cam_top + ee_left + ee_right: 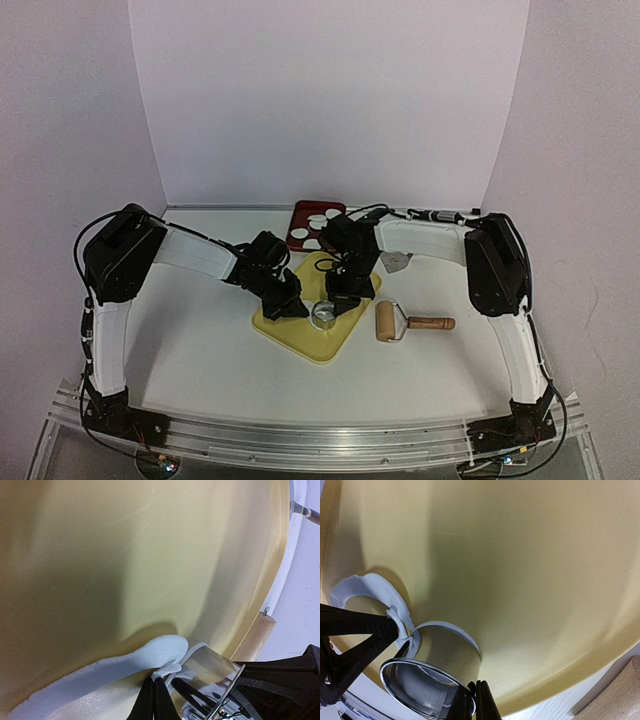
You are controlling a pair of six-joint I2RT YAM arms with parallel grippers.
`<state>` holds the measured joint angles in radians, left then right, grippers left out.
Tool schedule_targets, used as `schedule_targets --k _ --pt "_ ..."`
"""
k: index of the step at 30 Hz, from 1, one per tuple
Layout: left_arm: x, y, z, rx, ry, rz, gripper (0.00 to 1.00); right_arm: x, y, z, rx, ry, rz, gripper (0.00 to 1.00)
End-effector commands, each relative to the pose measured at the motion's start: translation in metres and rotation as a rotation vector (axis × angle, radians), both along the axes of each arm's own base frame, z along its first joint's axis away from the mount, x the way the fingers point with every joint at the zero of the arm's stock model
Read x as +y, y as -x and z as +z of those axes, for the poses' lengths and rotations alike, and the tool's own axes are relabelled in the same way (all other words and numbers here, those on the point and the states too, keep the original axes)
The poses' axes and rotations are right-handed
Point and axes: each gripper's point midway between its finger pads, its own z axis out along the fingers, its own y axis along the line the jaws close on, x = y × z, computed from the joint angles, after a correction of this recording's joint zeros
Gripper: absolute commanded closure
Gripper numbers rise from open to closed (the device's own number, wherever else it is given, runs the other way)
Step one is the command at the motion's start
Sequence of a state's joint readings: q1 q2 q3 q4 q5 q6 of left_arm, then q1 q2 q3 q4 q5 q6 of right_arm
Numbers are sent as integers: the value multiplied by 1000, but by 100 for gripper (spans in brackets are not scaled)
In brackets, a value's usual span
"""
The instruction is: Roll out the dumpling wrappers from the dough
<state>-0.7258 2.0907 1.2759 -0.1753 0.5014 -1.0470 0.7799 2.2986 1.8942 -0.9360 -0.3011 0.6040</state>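
On the yellow board (300, 335) stands the metal ring cutter (325, 314), open end up. My right gripper (475, 702) is shut on its near rim (432, 672). A thin white edge of dough (451, 628) shows round the cutter's base. A curled white dough scrap (125, 665) lies beside the cutter. My left gripper (154, 692) is shut, pinching the scrap's end where it meets the cutter (210, 667). From above, the left gripper (298, 306) and right gripper (338, 303) flank the cutter. Several round dumpling wrappers (317, 222) lie in the red tray (298, 212) behind the board.
A wooden roller (386, 322) with a wooden handle (432, 323) lies on the table just right of the board. A small grey scraper (397, 262) rests under the right forearm. White walls close in the back and sides.
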Motion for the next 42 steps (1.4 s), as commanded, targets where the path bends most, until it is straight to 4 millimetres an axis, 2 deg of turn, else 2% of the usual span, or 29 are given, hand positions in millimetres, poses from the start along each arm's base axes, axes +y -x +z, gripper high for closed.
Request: schedule_targets --k 1,8,16,23,26,28,31,34,38,42 --pt "0 -9 6 -35 -23 23 100 -17 3 -26 -1 109 35 100" --pt "12 -5 5 -38 -85 48 100 -32 4 -42 -45 229 91 100" --pt "40 6 5 -43 -170 99 100 -60 -7 -39 -134 412 97 100" --pt "42 7 12 -66 -153 105 100 -60 -4 -45 -128 437 114 100" --pt "37 6 16 -84 -113 94 100 -50 0 -46 -100 385 117 100" --pt "30 6 17 -92 -78 64 100 -31 7 -42 -61 271 115 100" --pt "21 5 19 -107 -51 23 100 5 5 -15 -73 56 99 100" --pt "17 2 23 -150 -61 -21 100 24 0 19 -102 -88 82 100" --pt "19 5 18 -153 -98 -67 100 33 -4 46 -146 -164 85 100" --pt "21 5 17 -160 -112 -88 100 33 -8 45 -167 -155 96 100"
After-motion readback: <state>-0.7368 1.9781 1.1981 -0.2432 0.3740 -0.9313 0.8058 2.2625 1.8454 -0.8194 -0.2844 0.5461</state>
